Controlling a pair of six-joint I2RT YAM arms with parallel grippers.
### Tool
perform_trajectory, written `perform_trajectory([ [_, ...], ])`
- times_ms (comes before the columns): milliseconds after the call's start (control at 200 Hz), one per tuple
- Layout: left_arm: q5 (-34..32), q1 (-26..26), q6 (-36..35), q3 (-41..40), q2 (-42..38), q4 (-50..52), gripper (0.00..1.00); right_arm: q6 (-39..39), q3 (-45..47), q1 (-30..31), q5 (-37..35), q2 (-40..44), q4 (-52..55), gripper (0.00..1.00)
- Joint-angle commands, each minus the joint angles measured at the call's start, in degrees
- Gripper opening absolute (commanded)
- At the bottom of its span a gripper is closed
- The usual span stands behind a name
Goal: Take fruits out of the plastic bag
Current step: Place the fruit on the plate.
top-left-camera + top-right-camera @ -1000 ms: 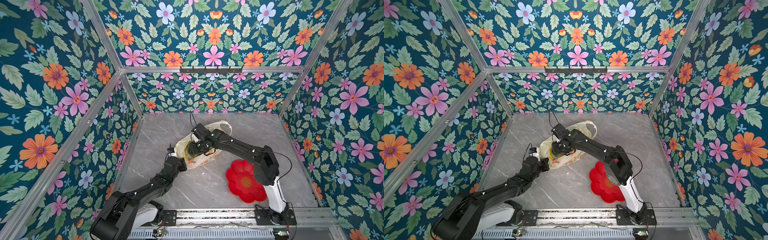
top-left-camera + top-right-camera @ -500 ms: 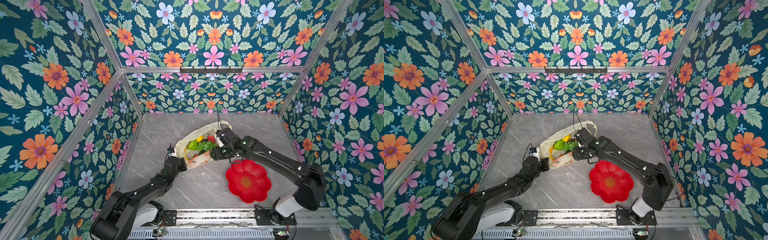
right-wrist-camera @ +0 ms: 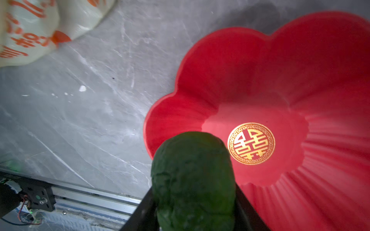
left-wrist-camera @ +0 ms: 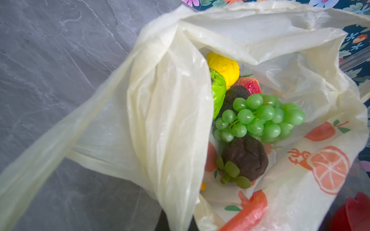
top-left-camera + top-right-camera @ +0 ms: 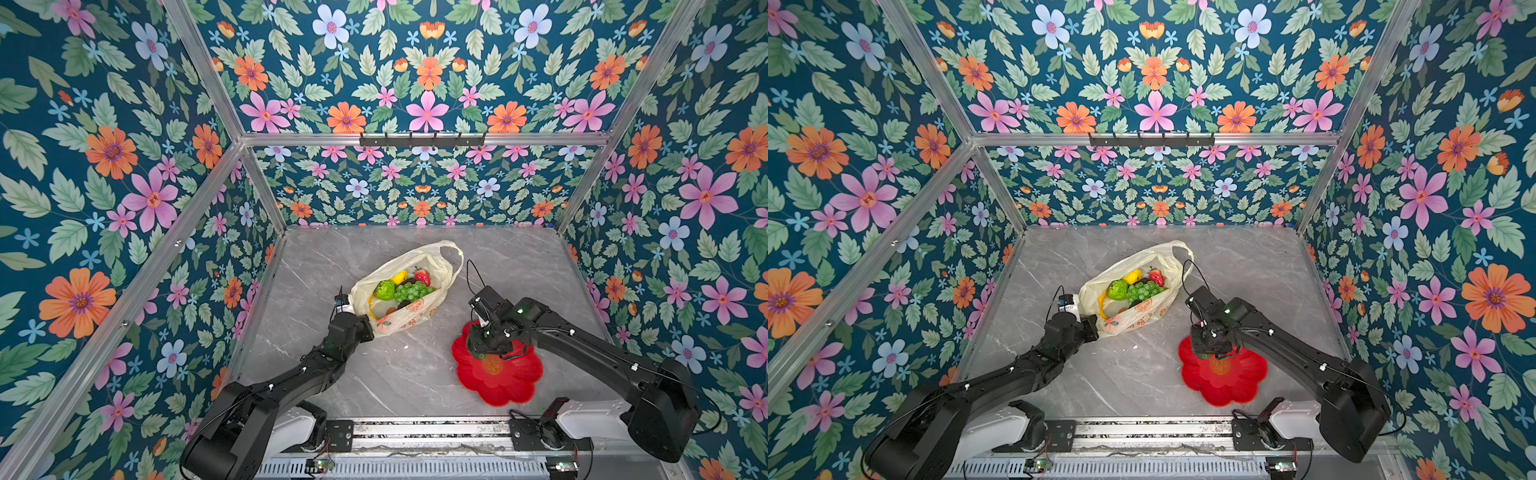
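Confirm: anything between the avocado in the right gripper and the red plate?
Nothing visible. The green avocado is clamped in the right gripper, over the rim of the red plate. The plate surface beside it shows bare, gold emblem included. The plastic bag lies apart, off to the side.

Two black arms: left arm [image 5: 309, 374], right arm [image 5: 590, 347]. Chunky round joints, small white dots along sides. Each stands on white base: left base [image 5: 291, 428], right base [image 5: 590, 419]. Both bases fixed on silver rail [image 5: 428, 432]. Thin black cable [image 5: 469, 266] loops above right arm. Tiny green light [image 5: 520, 310] there too. Small white block [image 5: 345, 308] near left arm's tip. Right fingers [image 3: 140, 216] black, flat-sided.
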State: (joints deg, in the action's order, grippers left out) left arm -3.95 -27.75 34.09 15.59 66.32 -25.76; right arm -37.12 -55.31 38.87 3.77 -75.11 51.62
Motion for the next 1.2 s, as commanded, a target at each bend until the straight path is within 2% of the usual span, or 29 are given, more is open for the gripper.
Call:
perform_trajectory([
  [0,-0.27,0.14,-0.86,0.31,0.12,-0.35,0.0,-0.79,0.26,-0.01,-0.66,-0.76,3.8,0.48],
  [365,-0.36,0.15,-0.78,0.31,0.73,-0.52,0.0,-5.37,4.22,2.31,3.39,-1.53,9.72,0.48],
  [855,-0.38,0.07,-0.78,0.13,0.61,-0.52,0.0,-7.32,9.21,3.13,3.79,-5.38,7.45,0.51],
  [1195,-0.45,0.15,-0.78,0.21,0.92,-0.52,0.0,-7.75,9.43,3.67,3.17,-5.14,7.13,0.65],
])
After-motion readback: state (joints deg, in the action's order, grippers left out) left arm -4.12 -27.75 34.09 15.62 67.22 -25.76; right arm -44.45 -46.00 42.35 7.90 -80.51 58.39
